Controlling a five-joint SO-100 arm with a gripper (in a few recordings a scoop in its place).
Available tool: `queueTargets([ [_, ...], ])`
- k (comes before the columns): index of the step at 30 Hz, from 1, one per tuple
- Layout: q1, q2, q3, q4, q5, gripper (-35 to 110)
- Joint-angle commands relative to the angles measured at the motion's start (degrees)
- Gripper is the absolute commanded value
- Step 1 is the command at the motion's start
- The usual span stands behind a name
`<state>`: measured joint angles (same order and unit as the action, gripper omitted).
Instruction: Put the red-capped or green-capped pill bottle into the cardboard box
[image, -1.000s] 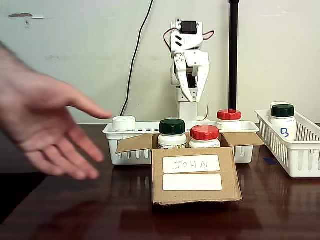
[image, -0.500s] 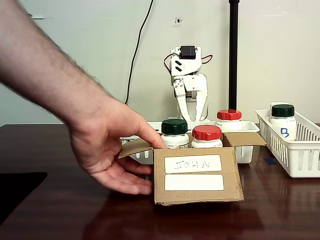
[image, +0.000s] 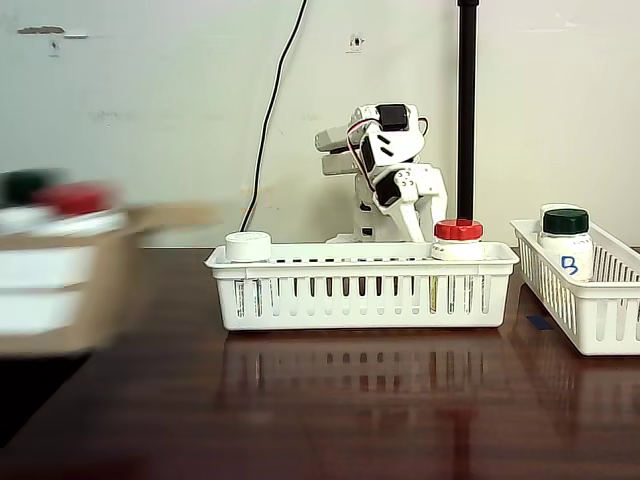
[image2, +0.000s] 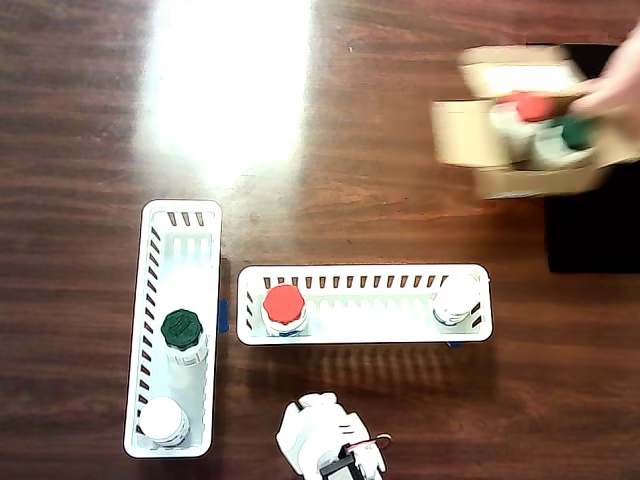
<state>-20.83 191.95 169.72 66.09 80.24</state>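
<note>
The cardboard box (image: 60, 285) is a motion blur at the left edge of the fixed view, with a red-capped bottle (image: 70, 197) and a green-capped one (image: 25, 185) standing in it. From above, the box (image2: 470, 135) is at the top right with a person's hand (image2: 615, 80) on it. Another red-capped pill bottle (image: 458, 238) stands at the right end of the middle white basket (image: 360, 295). My gripper (image: 412, 228) hangs behind that basket, pointing down just left of this bottle. Its jaws blend into the white arm (image2: 325, 440).
A white-capped bottle (image: 248, 246) stands at the middle basket's other end. A second slotted basket (image: 590, 305) on the right holds a green-capped bottle (image: 566, 240) and a white-capped one (image2: 163, 420). A black pole (image: 467, 110) rises behind the arm. A black mat (image2: 595, 230) lies below the box.
The person's hand reached in, took the box with its two bottles and has swept it away to the left. The arm has folded down from upright towards the basket's red-capped bottle.
</note>
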Motion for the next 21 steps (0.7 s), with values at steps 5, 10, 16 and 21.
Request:
queueTargets([
  [5,-0.09,4.83,-0.09,-0.62,-1.85,0],
  [10,2.81,4.83,-0.09,-0.62,-12.39,1],
  [16,2.64,4.83,-0.09,-0.62,-22.32,1],
  [21,2.72,4.83,-0.09,-0.62,-28.39,1],
])
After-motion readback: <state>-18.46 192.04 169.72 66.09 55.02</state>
